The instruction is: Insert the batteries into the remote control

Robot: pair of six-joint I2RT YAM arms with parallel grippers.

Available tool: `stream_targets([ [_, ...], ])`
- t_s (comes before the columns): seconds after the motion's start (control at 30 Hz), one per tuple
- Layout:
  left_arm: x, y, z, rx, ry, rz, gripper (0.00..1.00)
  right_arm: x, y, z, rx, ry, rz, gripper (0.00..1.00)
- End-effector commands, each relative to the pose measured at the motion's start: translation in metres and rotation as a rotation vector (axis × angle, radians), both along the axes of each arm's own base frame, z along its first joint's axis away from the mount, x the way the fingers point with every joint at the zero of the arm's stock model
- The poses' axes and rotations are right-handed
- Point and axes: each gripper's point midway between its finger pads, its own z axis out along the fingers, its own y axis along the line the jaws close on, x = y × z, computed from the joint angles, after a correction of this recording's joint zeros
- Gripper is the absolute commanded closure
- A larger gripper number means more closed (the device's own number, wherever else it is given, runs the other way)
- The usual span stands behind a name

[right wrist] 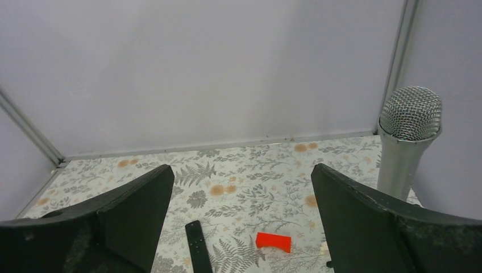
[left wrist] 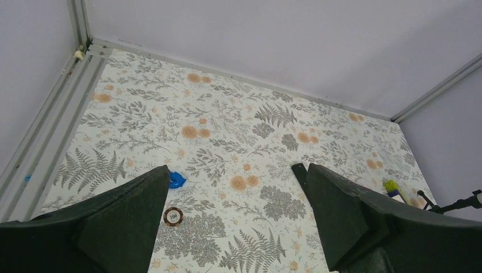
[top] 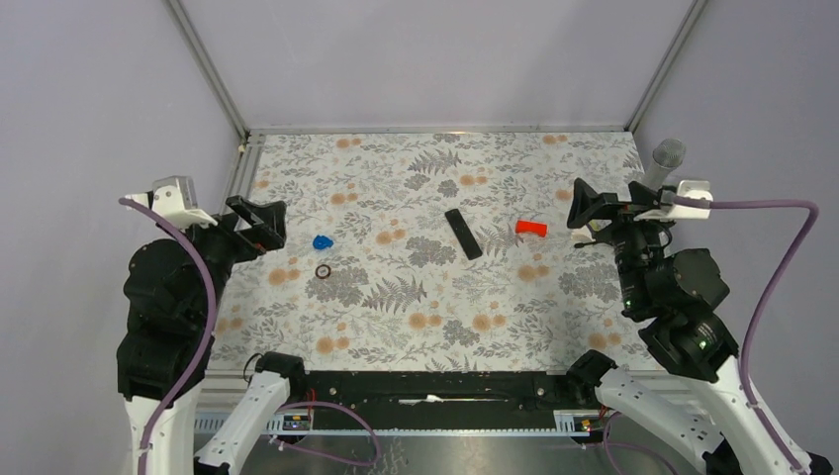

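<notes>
— Where do we have the remote control (top: 463,234)?

— Flat on the bench (top: 416,332), about mid-way across, with a red block (top: 531,228) near its right side, not touching.

— And our fingers?

— Both pairs are spread wide and hold nothing. Our left fingers (top: 259,226) are at the left edge near a blue piece (top: 323,241) and a small ring (top: 323,271). Our right fingers (top: 586,205) are beside the microphone (top: 666,158).

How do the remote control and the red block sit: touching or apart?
Apart. The top external view shows a strip of bare table between the remote control and the red block; the right wrist view agrees.
</notes>
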Motion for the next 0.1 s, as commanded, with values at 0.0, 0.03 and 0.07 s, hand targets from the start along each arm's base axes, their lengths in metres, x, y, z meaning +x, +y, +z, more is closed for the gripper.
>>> stream_targets([
  [0.0, -0.0044, 0.0076, 0.0188, 0.021, -0.08, 0.028, 0.01, 0.0036, -0.0126, 0.0101, 0.029, -0.036, -0.083, 0.01],
  [0.03, -0.0045, 0.0091, 0.0189, 0.019, -0.081, 0.037, 0.01, 0.0048, -0.0109, 0.0088, 0.027, -0.032, -0.08, 0.01],
  [0.07, -0.0049, 0.0101, 0.0182, 0.019, -0.081, 0.043, 0.01, 0.0057, -0.0096, 0.0084, 0.025, -0.031, -0.076, 0.01],
])
